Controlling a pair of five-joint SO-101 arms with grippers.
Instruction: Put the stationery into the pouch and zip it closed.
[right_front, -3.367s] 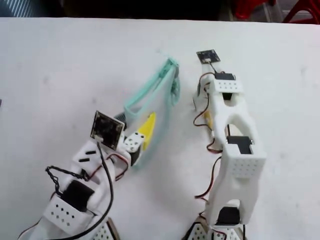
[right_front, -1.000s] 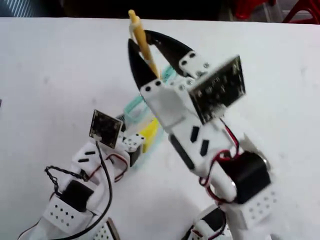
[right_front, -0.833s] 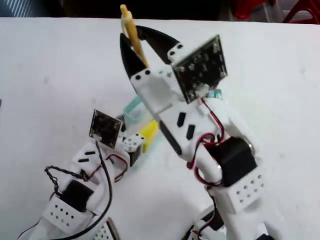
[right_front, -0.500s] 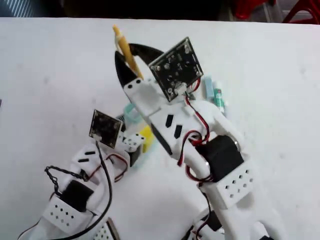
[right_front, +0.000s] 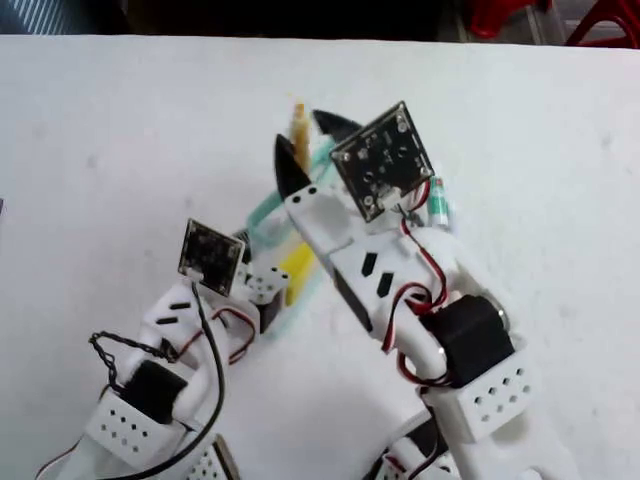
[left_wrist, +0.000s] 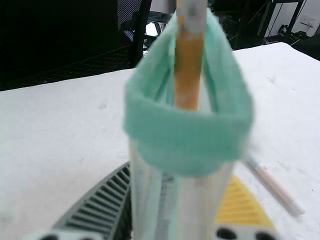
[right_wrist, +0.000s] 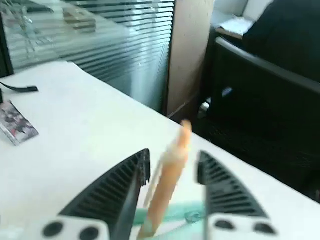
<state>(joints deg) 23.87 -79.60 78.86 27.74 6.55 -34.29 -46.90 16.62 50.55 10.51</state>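
A clear pouch with a mint-green zip band (right_front: 262, 212) lies on the white table. My left gripper (right_front: 284, 286) is shut on its near edge and props the mouth (left_wrist: 187, 131) open between the grey and yellow fingers (left_wrist: 239, 204). Above the pouch's far end, my right gripper (right_front: 312, 148) is shut on a yellow-orange pen (right_front: 298, 124). The pen sits deep between the black fingers (right_wrist: 117, 192), whose tips stand apart. The pen (left_wrist: 189, 65) points down into the open mouth, its lower end just behind the band. The pouch's body is partly hidden under the right arm.
A white and green pen (right_front: 437, 203) lies on the table to the right of the pouch, beside the right arm (right_front: 455, 330). It is also visible in the left wrist view (left_wrist: 274, 184). A small card (right_wrist: 17, 127) lies far off. The table's far edge (right_front: 200, 36) runs behind.
My right gripper has come down and toward the pouch with the pen, from high above the table's far side to the pouch mouth. The left arm has kept still on the pouch.
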